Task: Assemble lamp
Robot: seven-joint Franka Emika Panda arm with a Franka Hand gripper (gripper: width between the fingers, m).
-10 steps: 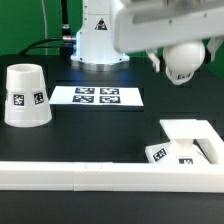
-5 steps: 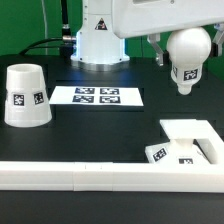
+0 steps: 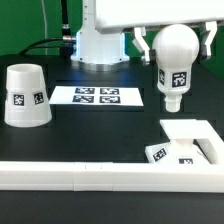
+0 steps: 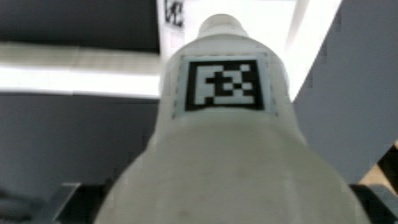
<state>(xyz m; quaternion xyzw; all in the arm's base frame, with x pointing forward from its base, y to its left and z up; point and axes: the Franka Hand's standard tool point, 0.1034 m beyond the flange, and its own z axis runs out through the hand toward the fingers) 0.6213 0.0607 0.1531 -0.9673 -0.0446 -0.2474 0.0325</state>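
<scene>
At the left edge of the desk, a white shade [image 3: 25, 95], wide end down. In the middle, the flat marker board [image 3: 97, 96]. Near the right edge, up over the base [image 3: 195, 130], the bulb [image 3: 172, 72], neck down, squeezed at its round head by the claw [image 3: 172, 45]. Looks light, hard and smooth, so maybe slippery. Best gripped round the head.

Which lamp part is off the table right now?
The bulb, held neck-down in the gripper; the shade and base sit on the table.
</scene>
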